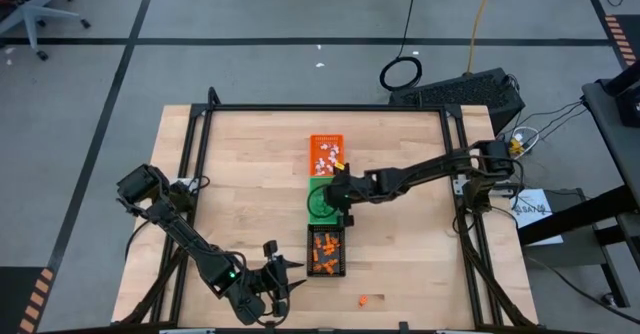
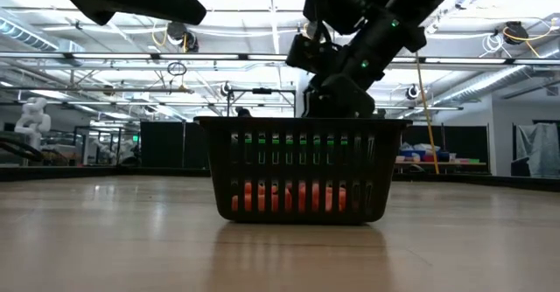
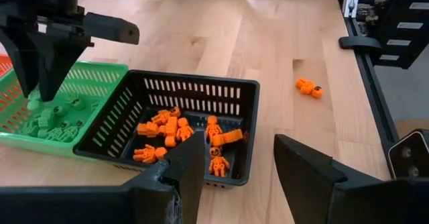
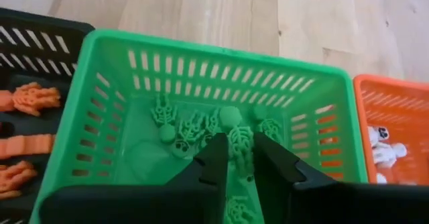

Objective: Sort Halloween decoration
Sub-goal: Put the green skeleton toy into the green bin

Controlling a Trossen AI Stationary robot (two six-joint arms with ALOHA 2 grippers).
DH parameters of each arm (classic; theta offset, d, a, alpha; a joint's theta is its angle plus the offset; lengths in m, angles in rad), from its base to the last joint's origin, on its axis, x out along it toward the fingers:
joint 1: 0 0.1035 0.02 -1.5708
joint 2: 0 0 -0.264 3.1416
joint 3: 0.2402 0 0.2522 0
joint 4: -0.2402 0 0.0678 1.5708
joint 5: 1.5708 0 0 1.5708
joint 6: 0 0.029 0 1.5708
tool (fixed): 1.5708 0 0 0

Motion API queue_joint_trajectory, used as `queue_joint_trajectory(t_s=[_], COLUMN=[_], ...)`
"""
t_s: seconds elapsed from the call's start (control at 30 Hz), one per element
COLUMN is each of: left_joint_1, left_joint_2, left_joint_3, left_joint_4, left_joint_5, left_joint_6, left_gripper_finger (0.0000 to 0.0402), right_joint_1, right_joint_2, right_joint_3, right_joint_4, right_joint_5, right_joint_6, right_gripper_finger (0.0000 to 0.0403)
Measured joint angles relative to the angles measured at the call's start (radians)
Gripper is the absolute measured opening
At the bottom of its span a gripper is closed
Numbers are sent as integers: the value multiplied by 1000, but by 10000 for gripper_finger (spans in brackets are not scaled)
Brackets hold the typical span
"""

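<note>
Trinkets lie sorted by colour: orange ones (image 3: 171,130) in the black tray (image 3: 114,140), green ones (image 4: 194,127) in the green tray (image 4: 107,76), white ones (image 1: 325,154) in the orange tray (image 1: 314,139), and one orange stray (image 3: 308,88) loose on the worktop (image 1: 250,174). The right end effector (image 4: 236,150) hangs over the green tray, fingers slightly apart around a green skeleton (image 4: 240,140). The left end effector (image 3: 231,163), fingers apart and empty, waits near the black tray.

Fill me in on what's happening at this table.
The robot is sorting tiny Halloween trinkets by colour. The right gripper hangs over the green tray, fingers slightly apart around a green trinket. The left gripper waits open near the black tray of orange trinkets. One stray orange trinket lies on the table.
</note>
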Motion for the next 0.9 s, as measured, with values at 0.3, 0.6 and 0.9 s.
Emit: queue_joint_trajectory(t_s=[0.3, 0.6, 0.9], left_joint_1=[-8, -75, -111], left_joint_2=[-13, -105, -129], left_joint_3=[0, 0, 0], left_joint_4=[-43, -279, -491], left_joint_5=[-29, 24, 319], left_joint_6=[-56, -310, -421], left_gripper_finger=[177, 177, 177], right_joint_1=[32, 185, 453], right_joint_2=[-46, -227, -303], right_joint_3=[46, 33, -117], right_joint_4=[-152, -186, -83], right_joint_5=[13, 59, 66], right_joint_6=[70, 90, 119], right_gripper_finger=[112, 118, 118])
